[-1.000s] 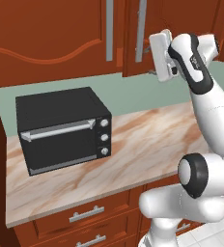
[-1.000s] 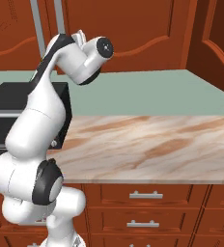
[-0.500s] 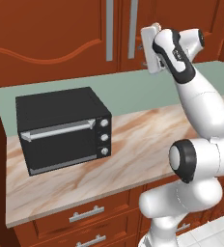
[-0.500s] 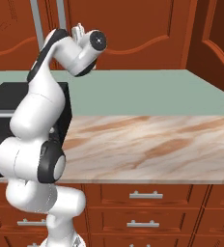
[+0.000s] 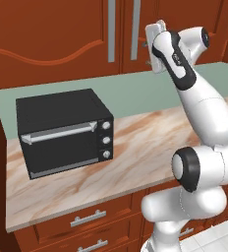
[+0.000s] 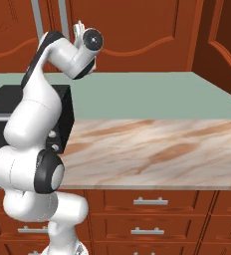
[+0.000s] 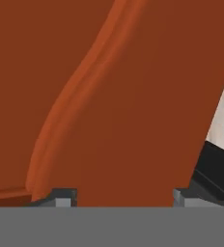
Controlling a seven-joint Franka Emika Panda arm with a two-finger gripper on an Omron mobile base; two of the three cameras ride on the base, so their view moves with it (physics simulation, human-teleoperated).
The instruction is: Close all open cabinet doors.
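Hand view: reddish-brown cabinet door (image 7: 133, 96) fills most of frame, arched panel ridge running lower left to top centre. My gripper (image 7: 116, 195) shows two tips at bottom edge, set wide apart, nothing between them. Judgement: door is rigid wood on hinges, swings w/ light push; flat face best for pushing, grey bar handle (image 5: 135, 28) if a pull is needed. Left base view: gripper up by doors, top centre-right. Hard to tell: which door stands open, hinge side, whether tips touch wood. Black oven (image 5: 62, 130) sits on table (image 5: 135, 162), lower left.
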